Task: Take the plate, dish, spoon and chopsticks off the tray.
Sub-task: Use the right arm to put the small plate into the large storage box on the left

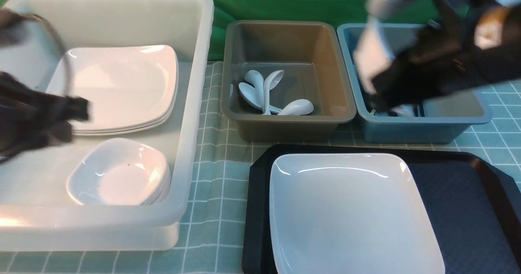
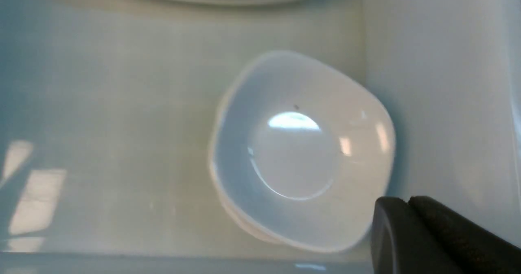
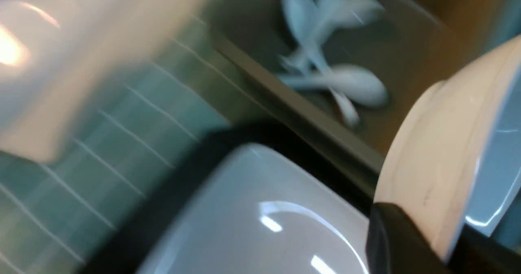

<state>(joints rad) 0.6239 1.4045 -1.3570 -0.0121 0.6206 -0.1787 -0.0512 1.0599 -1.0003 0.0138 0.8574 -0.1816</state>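
Plate (image 1: 354,213) is sitting flat on the tray (image 1: 460,200), occupying its left half; the tray's textured right half is showing beside it. Dish (image 3: 443,160) is off the tray and in the air: the right gripper (image 3: 441,245) is clamping its rim, one dark finger on each face, and holding it tilted on edge above the left end of the blue tub (image 1: 447,119), behind the tray. The front view is blurred there, so the contents of the blue tub are not being judged. Spoons (image 1: 264,90) are lying loosely crossed on the floor of the grey tub (image 1: 333,82), just left of the blue one. Left gripper (image 2: 409,209) is hovering with fingers pressed together, gripping nothing, over the white tub (image 1: 195,103) on the far left, near a stack of small dishes (image 1: 122,172). Stacked plates (image 1: 122,86) are resting behind those dishes in the same tub. Tubs and tray are standing on a green checked cloth (image 1: 215,184).
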